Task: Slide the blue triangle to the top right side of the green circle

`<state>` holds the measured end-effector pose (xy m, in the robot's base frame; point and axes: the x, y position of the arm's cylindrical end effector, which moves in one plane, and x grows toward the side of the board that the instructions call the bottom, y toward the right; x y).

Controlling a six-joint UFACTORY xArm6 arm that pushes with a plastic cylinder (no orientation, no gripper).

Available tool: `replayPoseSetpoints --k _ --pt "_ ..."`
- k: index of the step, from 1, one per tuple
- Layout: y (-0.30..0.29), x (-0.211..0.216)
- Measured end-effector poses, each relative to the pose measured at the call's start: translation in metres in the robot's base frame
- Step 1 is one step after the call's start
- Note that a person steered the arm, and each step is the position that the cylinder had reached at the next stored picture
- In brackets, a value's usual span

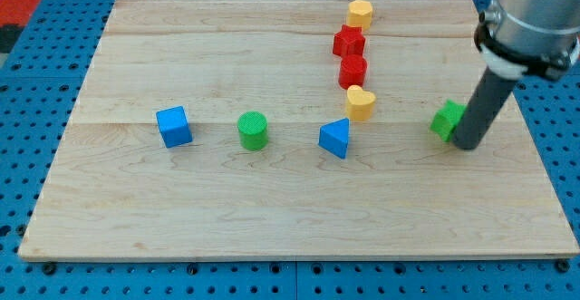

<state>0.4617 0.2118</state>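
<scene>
- Seemingly light and rigid, the blue triangle (pixel 334 138) sat mid-counter, right of the green circle (pixel 253 130) — likely to pivot if pushed off-centre.
- No fingers existed; my tip (pixel 468 144) rested far right, touching a green block (pixel 447 120).
- Best contact: its near-right face.

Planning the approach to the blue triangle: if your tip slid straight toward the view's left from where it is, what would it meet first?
My tip would first meet the green block right beside it, apparently touching, well before the blue triangle.
</scene>
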Motion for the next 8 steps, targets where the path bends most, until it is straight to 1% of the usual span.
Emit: replayPoseSetpoints --k 1,2,3,4,5,6,7,8 --pt "-0.002 -0.006" --pt "-0.064 0.047" --pt "-0.137 0.025" --pt "-0.115 -0.004" --pt "-0.113 0.049" --pt "-0.160 0.042" --pt "-0.161 -0.013" --pt "-0.141 -0.025"
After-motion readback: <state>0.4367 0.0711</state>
